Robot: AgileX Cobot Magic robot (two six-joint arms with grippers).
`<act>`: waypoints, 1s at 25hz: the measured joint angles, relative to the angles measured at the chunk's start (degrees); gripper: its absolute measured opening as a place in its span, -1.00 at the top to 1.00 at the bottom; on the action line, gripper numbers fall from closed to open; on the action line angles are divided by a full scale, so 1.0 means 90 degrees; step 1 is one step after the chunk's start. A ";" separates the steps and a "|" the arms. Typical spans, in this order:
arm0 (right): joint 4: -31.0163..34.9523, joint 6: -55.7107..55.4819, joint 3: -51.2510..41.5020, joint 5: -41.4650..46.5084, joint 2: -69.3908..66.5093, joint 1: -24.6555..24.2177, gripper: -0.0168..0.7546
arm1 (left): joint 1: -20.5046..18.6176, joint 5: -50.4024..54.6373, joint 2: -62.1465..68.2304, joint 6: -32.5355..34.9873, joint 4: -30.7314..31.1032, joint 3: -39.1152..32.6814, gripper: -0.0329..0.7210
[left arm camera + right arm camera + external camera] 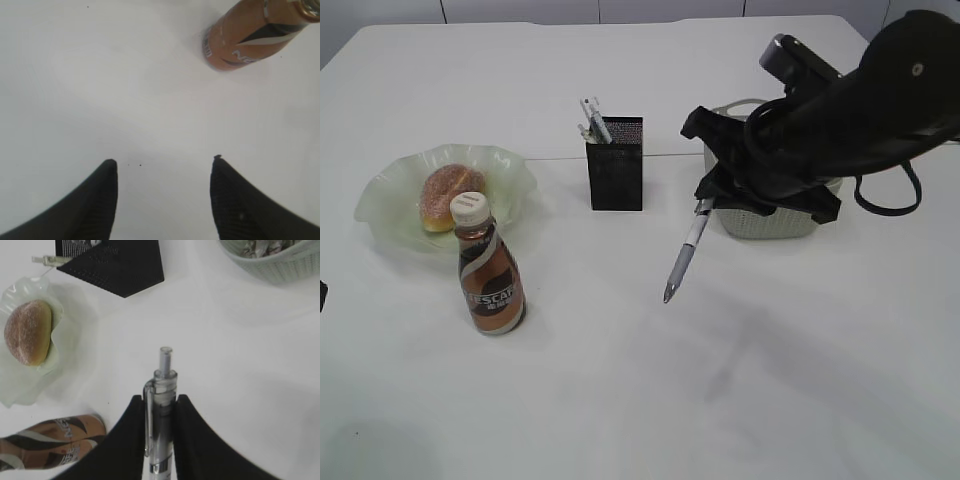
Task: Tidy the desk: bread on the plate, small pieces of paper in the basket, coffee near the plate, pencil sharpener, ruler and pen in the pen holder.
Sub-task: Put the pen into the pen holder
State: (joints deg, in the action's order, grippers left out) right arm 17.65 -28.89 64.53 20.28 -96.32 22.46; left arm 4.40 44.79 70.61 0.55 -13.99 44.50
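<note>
A matt white desk (640,400) is seen; the plate (380,200) is translucent glass, the pen holder (616,175) black mesh, the pen (161,410) glossy clear plastic.

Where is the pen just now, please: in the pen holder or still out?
Out. The right claw holds the pen above the desk, beside the pen holder.

Bright, even light; soft shadows

Bare desk (740,380) lies open from the pen holder's (616,165) 4 to 8 o'clock. At its 9 o'clock the plate (380,205) and coffee (490,268) block passage — the basket (765,222) blocks 3 o'clock.
</note>
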 joint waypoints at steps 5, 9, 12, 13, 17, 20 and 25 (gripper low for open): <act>0.1883 0.2482 0.0026 0.0273 0.0000 0.0000 0.69 | 0.0000 0.0082 0.0000 0.0000 -0.0202 0.0000 -0.24; 0.3454 0.4332 0.0279 0.0326 0.0000 -0.0020 0.69 | 0.0000 0.0119 0.0000 0.0000 -0.0334 0.0000 -0.24; 0.4130 0.5214 0.0475 0.0297 0.0000 -0.0135 0.69 | 0.0000 0.0194 0.0000 0.0000 -0.0363 0.0000 -0.24; 0.4256 0.5403 0.0542 0.0256 0.0000 -0.0179 0.69 | 0.0000 0.0219 0.0000 0.0000 -0.0375 0.0000 -0.24; 0.4727 0.6144 0.0844 0.0085 -0.0083 -0.0392 0.69 | 0.0000 0.0256 0.0000 0.0000 -0.0378 0.0000 -0.24; 0.5067 0.6669 0.1267 0.0085 -0.0355 -0.0505 0.70 | 0.0000 0.0256 0.0000 0.0000 -0.0378 0.0000 -0.24; 0.5458 0.7670 0.2198 0.0148 -0.1076 -0.0631 0.70 | 0.0000 0.0271 0.0000 0.0000 -0.0378 0.0000 -0.24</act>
State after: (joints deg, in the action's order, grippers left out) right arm 66.77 40.14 84.31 21.62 -106.01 16.79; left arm 4.40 47.23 70.61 0.55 -17.39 44.50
